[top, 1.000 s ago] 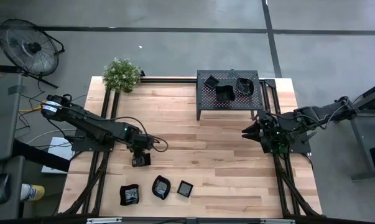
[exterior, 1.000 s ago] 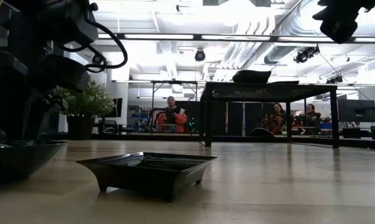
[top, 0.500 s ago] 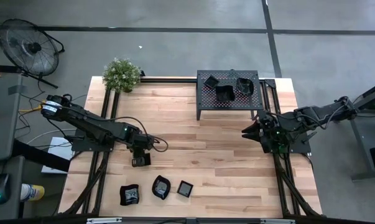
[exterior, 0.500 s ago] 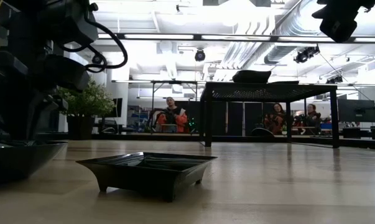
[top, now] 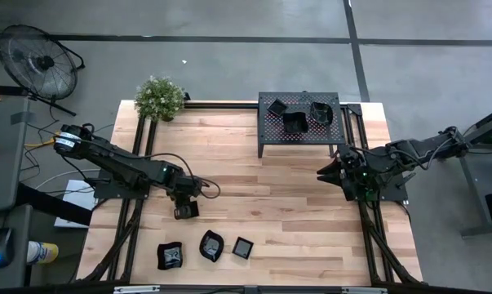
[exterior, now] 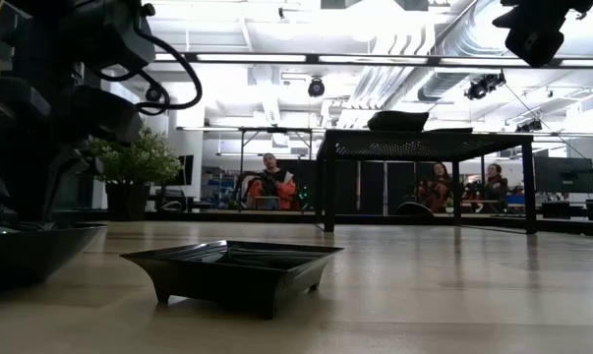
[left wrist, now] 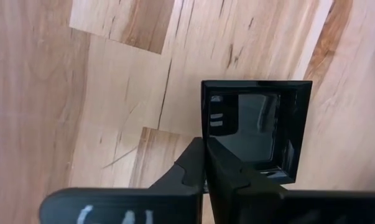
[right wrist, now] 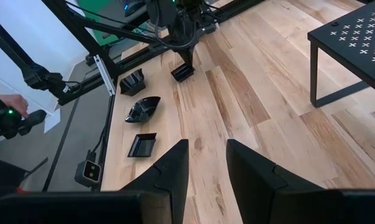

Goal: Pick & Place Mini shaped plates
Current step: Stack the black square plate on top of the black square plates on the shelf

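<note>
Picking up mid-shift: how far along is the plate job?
Done: three plates sit on the rack. In hand: the left gripper is shut on a square plate over the table. Left: three plates at the front edge. The right gripper waits open.

Worktop, passage and obstructions:
- Centre: bare planks between both arms, open to approach.
- Far edge: perforated rack on legs, three small plates on its top; clear space beneath it.
- Far left corner: potted plant.
- Near edge: three small plates in a row, close together, narrow gaps.
- Left side: left hand clamped on a square plate, low over the planks.
- Right edge: right hand, fingers apart, raised off the planks.
</note>
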